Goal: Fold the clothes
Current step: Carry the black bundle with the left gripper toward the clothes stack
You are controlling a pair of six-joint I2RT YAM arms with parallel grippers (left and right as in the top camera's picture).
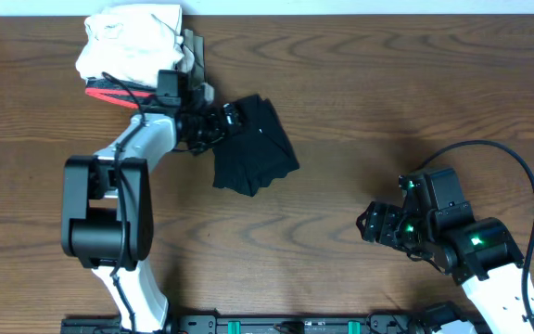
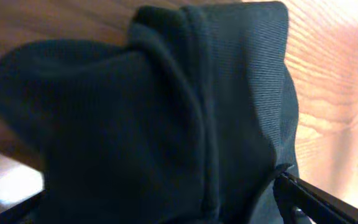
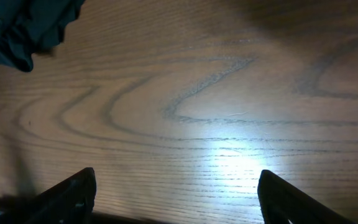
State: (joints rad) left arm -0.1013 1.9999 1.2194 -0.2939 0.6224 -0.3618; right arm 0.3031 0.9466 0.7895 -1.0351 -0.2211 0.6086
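Only overhead catches the garment pile (image 1: 128, 46) behind the left arm. Shirt (image 1: 253, 144) sits folded mid-table. Left gripper (image 1: 213, 125) is stretched to its edge, jaws apart. Right gripper (image 1: 371, 225) is well above wood, 2 fingers (image 3: 67, 193) spread.

The black shirt (image 1: 256, 144) lies on the wooden table (image 1: 360, 83), a little left of centre and toward the twelve o'clock side. It is gathered into a compact, roughly square bundle several layers thick and sits askew to the table's edges, one corner pointing to about twelve o'clock. The edge toward six o'clock is uneven. Close up, the cloth (image 2: 166, 124) shows a fine knit weave, with a thick fold ridge running down its middle and a soft rounded lobe bulging toward nine o'clock. From the right wrist, a rumpled dark edge (image 3: 23, 25) shows at ten o'clock.
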